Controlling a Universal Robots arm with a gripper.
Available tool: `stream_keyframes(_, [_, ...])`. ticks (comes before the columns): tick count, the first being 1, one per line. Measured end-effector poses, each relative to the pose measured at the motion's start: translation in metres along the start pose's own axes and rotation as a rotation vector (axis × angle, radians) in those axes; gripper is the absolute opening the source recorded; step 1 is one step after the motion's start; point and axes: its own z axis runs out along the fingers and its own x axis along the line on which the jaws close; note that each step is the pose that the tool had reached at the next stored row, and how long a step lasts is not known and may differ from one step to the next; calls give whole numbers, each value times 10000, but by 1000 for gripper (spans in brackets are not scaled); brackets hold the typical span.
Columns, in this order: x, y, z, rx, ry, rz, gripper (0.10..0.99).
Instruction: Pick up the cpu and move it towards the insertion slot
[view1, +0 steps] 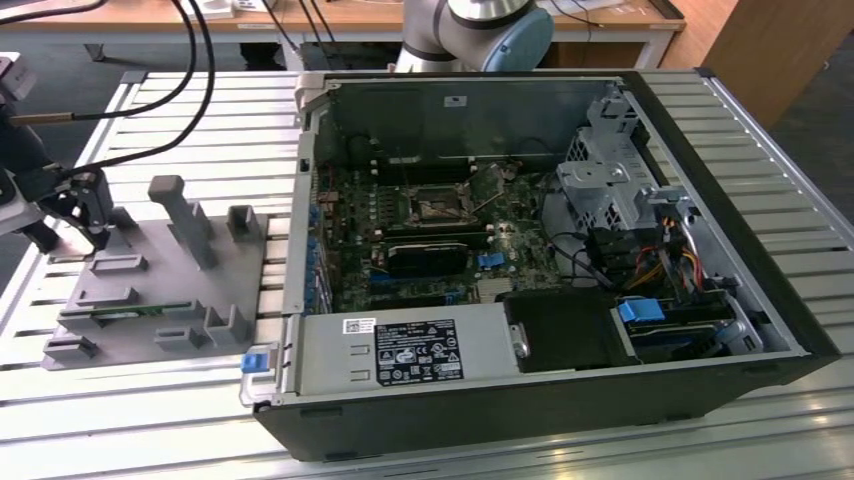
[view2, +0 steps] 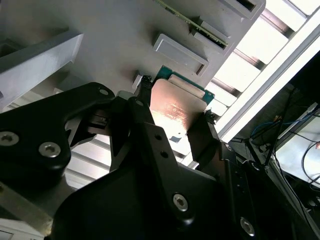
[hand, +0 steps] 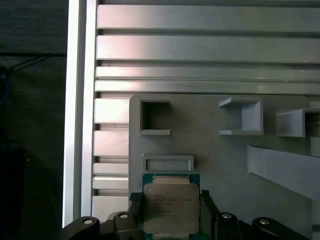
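Note:
The cpu (hand: 170, 206), a flat square chip with a silvery top and a green edge, sits between my gripper's (hand: 170, 200) black fingers, which press on two opposite sides of it. In the second wrist view the cpu (view2: 175, 107) is close over the grey plastic fixture (view2: 115, 40), with the gripper (view2: 177, 100) shut on it. In the exterior view the gripper (view1: 94, 238) stands over the fixture's (view1: 160, 290) far corner at the exterior view's left. The insertion slot (view1: 438, 205), a dark square socket with a shiny frame, lies on the motherboard inside the open computer case (view1: 747, 200).
The fixture carries upright posts (view1: 180, 215) and a narrow green memory stick (view1: 127, 312). The slatted aluminium table (view1: 160, 400) lies under everything. The case's left side wall rises between fixture and socket. Cables (view1: 187, 90) hang at the back left.

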Motion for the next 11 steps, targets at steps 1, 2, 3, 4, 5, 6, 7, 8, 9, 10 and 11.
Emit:
stream_keyframes(1, [0, 0, -3, 0, 0, 0, 541])
stream_keyframes(2, [0, 0, -8, 0, 0, 0, 541])
stream_keyframes(3, [0, 0, -11, 0, 0, 0, 541])
stream_keyframes(4, [0, 1, -13, -1, -1, 0, 541])
stream_keyframes(5, [0, 1, -17, 0, 0, 0, 541])
stream_keyframes(6, [0, 1, -19, -1, -1, 0, 541])
stream_keyframes(7, [0, 1, -21, -1, -1, 0, 541])
stream_keyframes(8, [0, 1, -24, 0, 0, 0, 541])
stream_keyframes(9, [0, 1, -27, -1, 0, 0, 541])
stream_keyframes(10, [0, 1, -30, -1, -1, 0, 541])
stream_keyframes(11, [0, 2, -33, -1, -1, 0, 541])
